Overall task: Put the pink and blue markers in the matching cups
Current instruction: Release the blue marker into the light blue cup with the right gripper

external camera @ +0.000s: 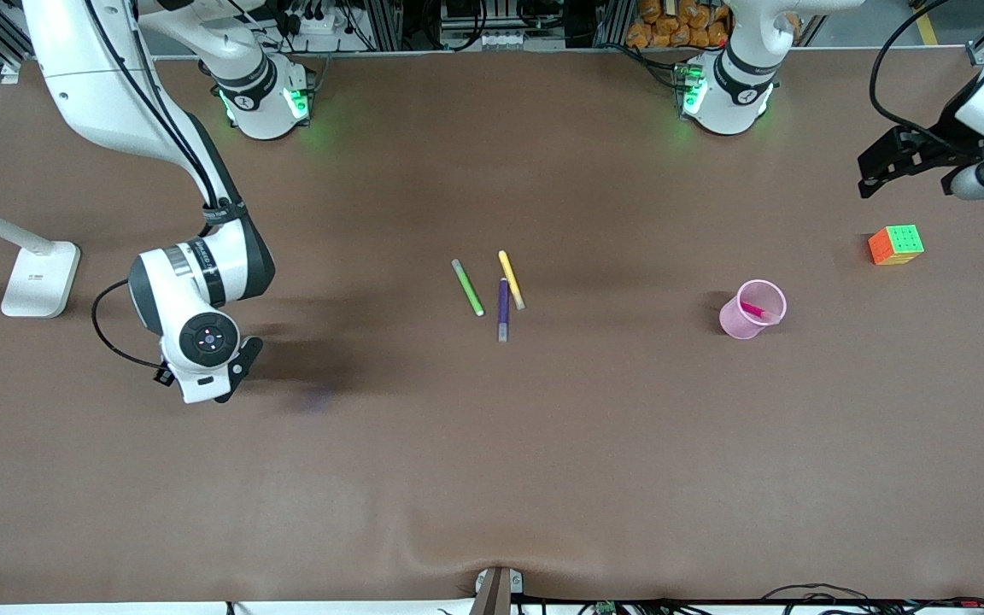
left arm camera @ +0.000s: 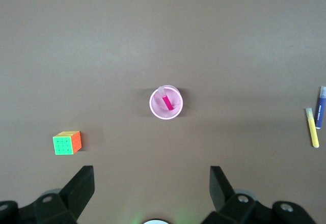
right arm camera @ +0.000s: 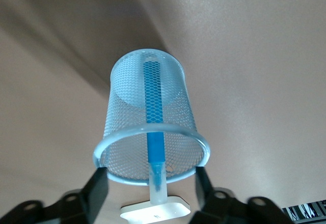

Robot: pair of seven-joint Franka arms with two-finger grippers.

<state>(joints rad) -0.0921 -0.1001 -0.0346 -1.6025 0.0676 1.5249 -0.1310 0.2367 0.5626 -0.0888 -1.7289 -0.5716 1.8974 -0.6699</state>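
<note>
The pale pink cup (external camera: 735,320) stands upright toward the left arm's end of the table, with the pink marker (external camera: 758,311) leaning inside it. Both show in the left wrist view, the cup (left arm camera: 154,109) and the marker (left arm camera: 166,100). My left gripper (external camera: 872,178) hangs open and empty high over that end; its fingers (left arm camera: 81,183) stand wide apart. My right gripper (external camera: 229,383) is low over the right arm's end. In the right wrist view it (right arm camera: 150,186) is open just above the light blue mesh cup (right arm camera: 127,117), which holds the blue marker (right arm camera: 153,107) upright. The front view hides that cup under the arm.
A green pen (external camera: 467,288), a yellow pen (external camera: 511,279) and a dark purple pen (external camera: 503,309) lie together mid-table. A colour cube (external camera: 895,245) sits near the left gripper, farther from the front camera than the pink cup. A white stand base (external camera: 39,278) sits at the right arm's end.
</note>
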